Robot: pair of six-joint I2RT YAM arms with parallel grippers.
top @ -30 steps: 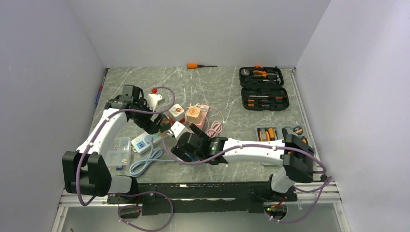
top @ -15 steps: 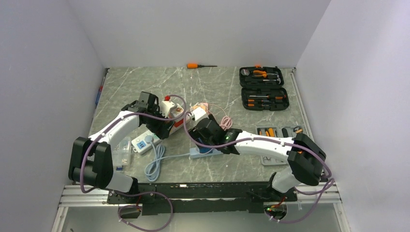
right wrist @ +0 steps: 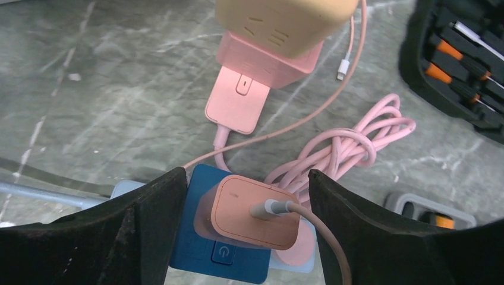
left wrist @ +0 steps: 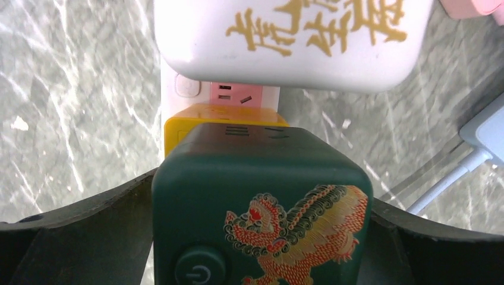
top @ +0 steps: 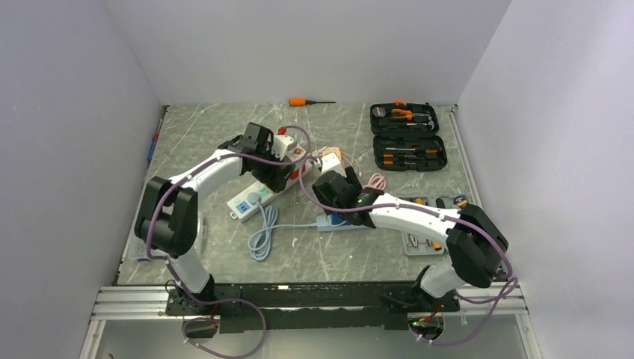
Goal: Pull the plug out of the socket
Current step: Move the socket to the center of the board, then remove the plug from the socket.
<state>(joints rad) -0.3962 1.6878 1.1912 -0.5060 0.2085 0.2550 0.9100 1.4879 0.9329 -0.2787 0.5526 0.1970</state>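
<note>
Over on the left half of the marble table [top: 194,134], the left gripper [left wrist: 261,190] is open around a dark green plug [left wrist: 261,196], one black finger on each side. That plug has a dragon-like figure and a power button on its top. It sits on a yellow block [left wrist: 196,127], which is on the white power strip [top: 250,200]. Just beyond it on the same strip is a white cube [left wrist: 291,41] with gold characters. A grey-blue cable [top: 263,238] lies looped on the table nearer the arm bases.

Nearer the middle, the right gripper [right wrist: 246,178] hangs with its fingers [right wrist: 148,225] spread wide. They stand either side of a pink plug [right wrist: 238,211] without touching it. The pink plug is seated in the blue socket [right wrist: 199,255], and a tangled pink coil [right wrist: 345,148] of another cord lies just beside it. A peach-and-pink charger [right wrist: 267,35] lies a little farther off.

To the right, an open tool case [top: 404,134] rests near the back wall, and an orange screwdriver [top: 303,101] lies at the far edge.
</note>
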